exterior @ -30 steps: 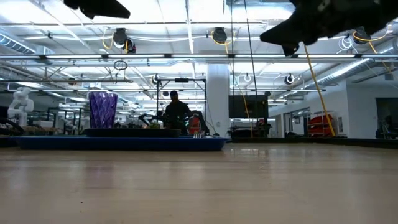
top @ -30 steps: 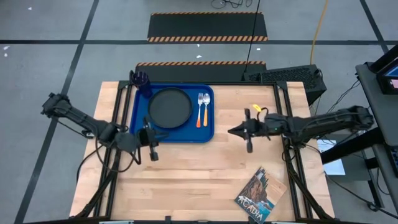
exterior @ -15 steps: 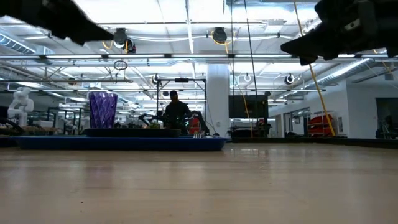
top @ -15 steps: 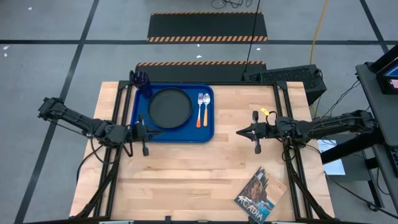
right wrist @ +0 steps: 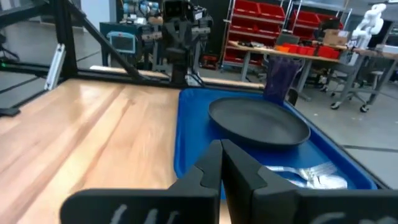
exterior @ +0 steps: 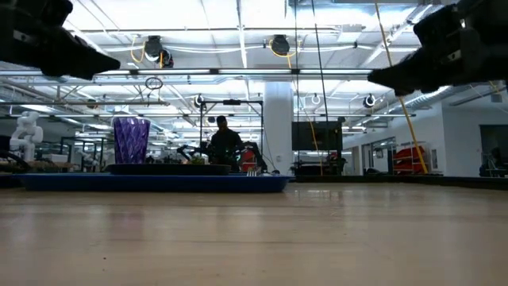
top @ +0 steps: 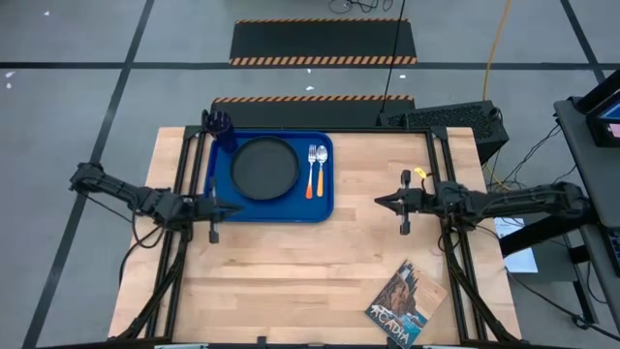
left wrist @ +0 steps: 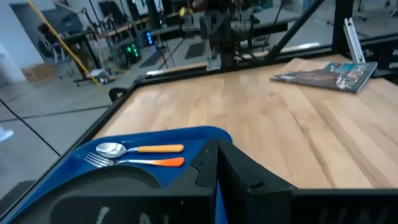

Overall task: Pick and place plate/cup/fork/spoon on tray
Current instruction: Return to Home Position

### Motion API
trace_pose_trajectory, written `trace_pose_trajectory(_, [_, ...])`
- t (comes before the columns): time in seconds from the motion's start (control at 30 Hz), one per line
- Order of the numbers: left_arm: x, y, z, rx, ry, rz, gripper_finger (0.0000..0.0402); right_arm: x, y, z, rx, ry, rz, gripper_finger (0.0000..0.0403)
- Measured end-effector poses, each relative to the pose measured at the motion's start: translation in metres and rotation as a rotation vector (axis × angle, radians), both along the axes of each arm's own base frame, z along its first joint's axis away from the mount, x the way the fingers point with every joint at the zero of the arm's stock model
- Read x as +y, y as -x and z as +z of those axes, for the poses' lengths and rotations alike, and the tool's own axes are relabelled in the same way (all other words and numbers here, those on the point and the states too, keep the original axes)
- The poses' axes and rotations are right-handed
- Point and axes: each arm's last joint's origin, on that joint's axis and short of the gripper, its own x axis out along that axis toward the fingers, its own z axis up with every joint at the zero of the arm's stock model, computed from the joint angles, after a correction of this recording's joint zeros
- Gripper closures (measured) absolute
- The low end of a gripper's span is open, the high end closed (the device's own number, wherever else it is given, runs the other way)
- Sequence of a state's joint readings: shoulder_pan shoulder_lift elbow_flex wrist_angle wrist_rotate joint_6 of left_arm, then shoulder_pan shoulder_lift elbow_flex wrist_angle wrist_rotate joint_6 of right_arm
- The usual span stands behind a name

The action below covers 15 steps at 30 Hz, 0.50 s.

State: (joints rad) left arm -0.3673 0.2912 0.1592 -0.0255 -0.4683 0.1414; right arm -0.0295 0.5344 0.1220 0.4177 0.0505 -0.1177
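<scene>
The blue tray (top: 218,190) lies at the table's far left-centre. On it rest the black plate (top: 263,167), the purple cup (top: 224,132) upright at its far left corner, and the orange-handled fork (top: 311,174) beside the yellow-orange-handled spoon (top: 321,167) along its right side. My left gripper (top: 235,206) is shut and empty, hovering at the tray's near left corner. My right gripper (top: 378,201) is shut and empty, above bare table to the right of the tray. Both point toward the tray. The left wrist view shows the spoon (left wrist: 137,149) and fork (left wrist: 140,162).
A magazine (top: 405,305) lies flat near the table's near right corner. Bare wood spreads between the tray and the near edge. A person shows far off in the room behind the table in the low view (exterior: 225,143).
My left gripper has drawn back toward the table's left edge, off the tray's near left corner, and has sunk lower. My right gripper has drawn back toward the table's right edge and has also sunk lower. Nothing on the tray has moved.
</scene>
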Motion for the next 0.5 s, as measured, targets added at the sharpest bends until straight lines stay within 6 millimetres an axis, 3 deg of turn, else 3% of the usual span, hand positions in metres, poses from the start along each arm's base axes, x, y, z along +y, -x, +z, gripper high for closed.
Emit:
trace_pose_trajectory(0.1, [0.002,0.004,-0.006,-0.033,0.009,0.000,0.0387,-0.003,0.003,-0.007,-0.026,0.001,-0.022,0.0403])
trace_pose_trajectory(0.23, [0.002,0.006,-0.015,-0.096,0.020,-0.055,0.0387,-0.007,0.004,0.001,-0.123,0.005,-0.052,0.0403])
trace_pose_trajectory(0.5, [0.006,0.005,-0.025,-0.130,0.040,-0.098,0.0388,-0.010,0.005,-0.001,-0.107,-0.011,-0.031,0.0403])
